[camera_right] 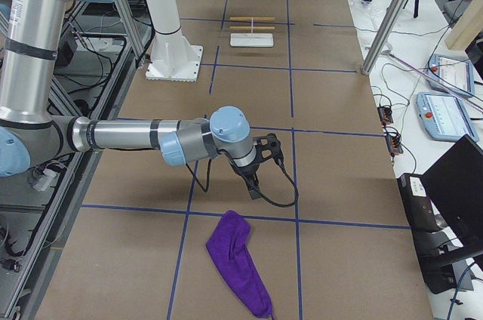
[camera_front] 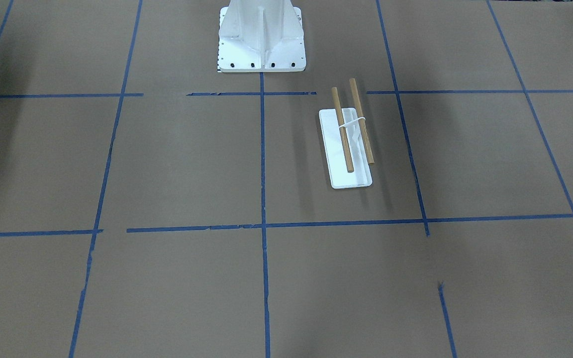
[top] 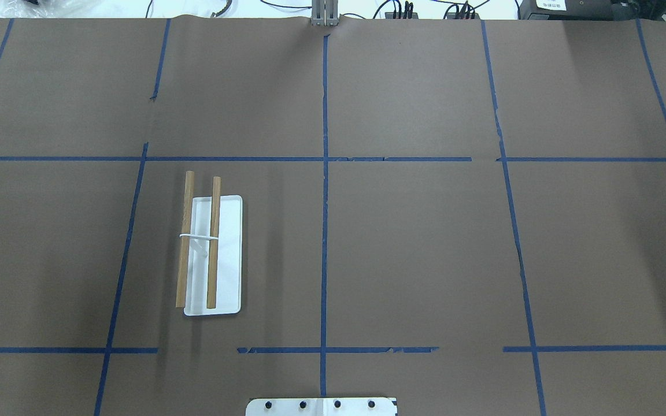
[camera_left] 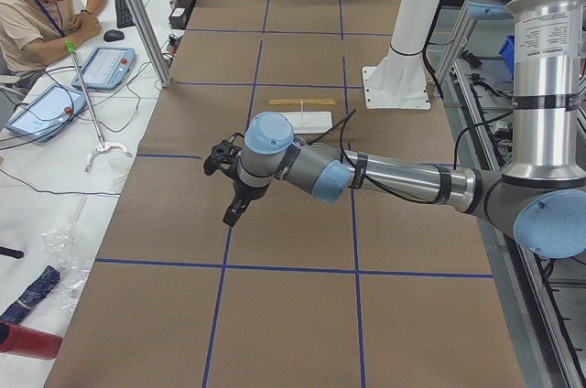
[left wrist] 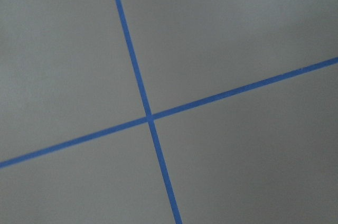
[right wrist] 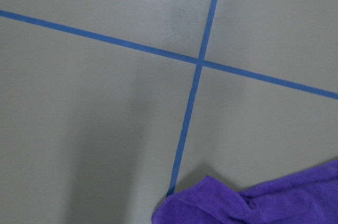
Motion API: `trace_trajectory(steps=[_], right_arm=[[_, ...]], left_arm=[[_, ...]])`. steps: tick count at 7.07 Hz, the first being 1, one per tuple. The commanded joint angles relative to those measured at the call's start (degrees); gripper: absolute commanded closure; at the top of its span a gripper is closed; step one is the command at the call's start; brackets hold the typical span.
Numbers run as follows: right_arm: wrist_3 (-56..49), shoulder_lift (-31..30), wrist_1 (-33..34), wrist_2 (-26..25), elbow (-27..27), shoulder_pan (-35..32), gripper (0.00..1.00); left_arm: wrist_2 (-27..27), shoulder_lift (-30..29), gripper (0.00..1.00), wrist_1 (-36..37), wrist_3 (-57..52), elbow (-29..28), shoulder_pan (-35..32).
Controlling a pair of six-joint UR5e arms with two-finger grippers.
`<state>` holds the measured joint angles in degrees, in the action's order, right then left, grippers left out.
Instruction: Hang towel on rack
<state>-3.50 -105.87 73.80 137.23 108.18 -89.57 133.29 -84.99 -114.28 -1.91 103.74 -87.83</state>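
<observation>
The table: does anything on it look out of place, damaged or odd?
The purple towel lies crumpled at the end of the table on the robot's right, far from the rack, which stands upright and bare. The blue tape grid has gaps and ragged edges in the overhead view. Nothing else stands out.

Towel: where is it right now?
In the exterior right view the towel lies at the table's near end, just below the right pincer, far from the rack.
</observation>
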Motion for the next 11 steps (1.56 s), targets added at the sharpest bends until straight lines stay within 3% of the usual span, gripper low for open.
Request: trace_trajectory(steps=[1,3,6,8,10,11], right_arm=[[-5.3,-2.1,-0.8,2.2,-2.2,1.0,0.00],[-10.0,-1.7,-2.2,-5.5,-7.1,7.1,0.00],[-10.2,-0.6,-18.0,-6.9,-22.6,12.7,0.01],[-9.9,4.8,-21.9,-7.1,-29.8,14.2,0.06],[-10.0,5.3,-22.0,-7.0,-31.0,15.5,0.13],[-10.1,5.1,-22.0,-6.9,-31.0,15.6,0.23]], left_arm=[[0.1,-0.8,0.00,-17.3,1.5,-3.1,0.0],[0.2,-0.9,0.00,-17.8,1.7,-3.1,0.0],[0.3,-0.9,0.00,-17.9,1.6,-3.1,0.0],[1.3,-0.7,0.00,-17.9,1.6,-3.1,-0.1],[1.3,-0.8,0.00,-17.9,1.6,-3.1,-0.1],[1.3,-0.9,0.00,-17.9,1.6,-3.2,-0.1]])
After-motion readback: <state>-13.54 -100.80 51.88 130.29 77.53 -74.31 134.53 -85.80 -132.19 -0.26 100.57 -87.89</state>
